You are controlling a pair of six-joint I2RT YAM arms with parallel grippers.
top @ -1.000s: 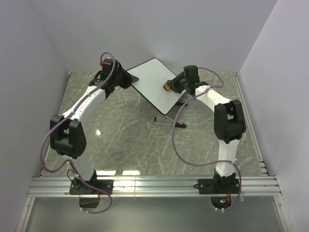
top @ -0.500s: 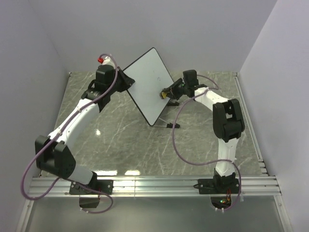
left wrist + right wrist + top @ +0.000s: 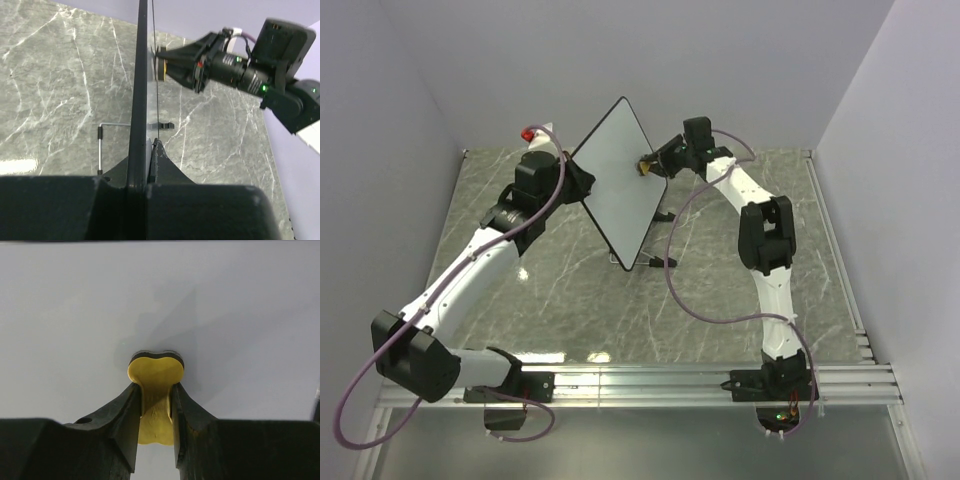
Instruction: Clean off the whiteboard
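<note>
A: Where's the whiteboard (image 3: 617,180)?
B: Tilted steeply over the table (image 3: 560,300); the left gripper (image 3: 578,181) clamps its left rim.
A: And the right gripper (image 3: 156,396)?
B: Clenched on a small yellow block (image 3: 156,371); the block touches the board's face.

Looking smooth and evenly matt white across the whiteboard (image 3: 617,175), edged in thin black plastic. Gleaming glossy and polished on the grey marble-patterned table (image 3: 580,300) beneath the whiteboard, catching white glare. Appearing soft, matt and foam-like on the yellow block (image 3: 155,375) against the whiteboard. Showing hard matt black plastic on the right fingers (image 3: 120,410) pinching that block.
</note>
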